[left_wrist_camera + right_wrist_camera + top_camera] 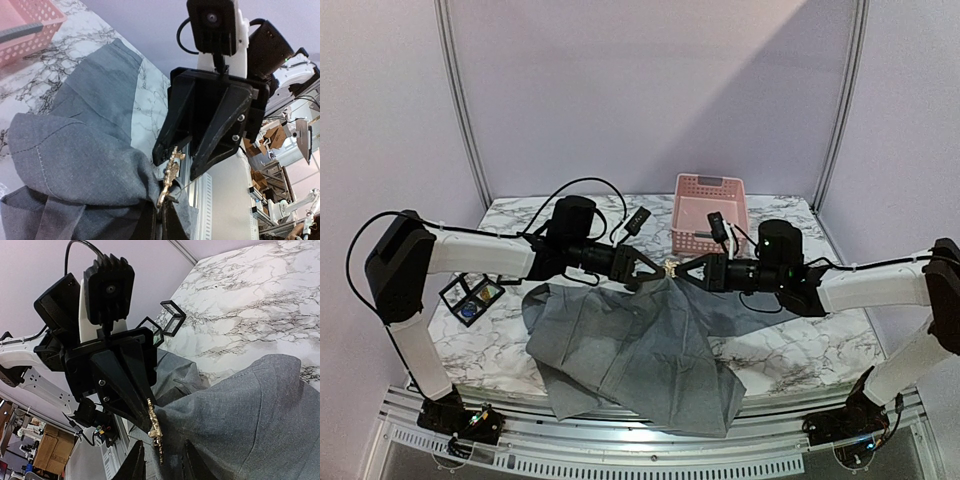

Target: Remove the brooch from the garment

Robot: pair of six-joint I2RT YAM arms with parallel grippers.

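Brooch handling decides this step. The small gold-coloured metal brooch (154, 427) is a slim, rigid bar. It is surely light, probably hard to bend, and likely slippery against hard pads. It sits at the raised peak of the large, soft, plain grey cloth garment (630, 350), in the air between the two arms. The rest of the cloth drapes down onto the white marble-patterned table (800, 350) and over its near edge.

The left gripper (160, 220) is clamped tight on a fold of the garment right at one end of the brooch. Whether it also nips the metal I cannot tell. The right gripper (162, 462) has its jaws a little apart, one on either side of the brooch, with no contact that I can see.

The cloth is limp and will likely follow any pull, so the pinch close to the pin is what should give resistance. The best hold looks to be across the middle of the bar, drawing along the pin's line rather than sideways, to spare the weave. The clasp is hidden, so I cannot say whether it is undone.
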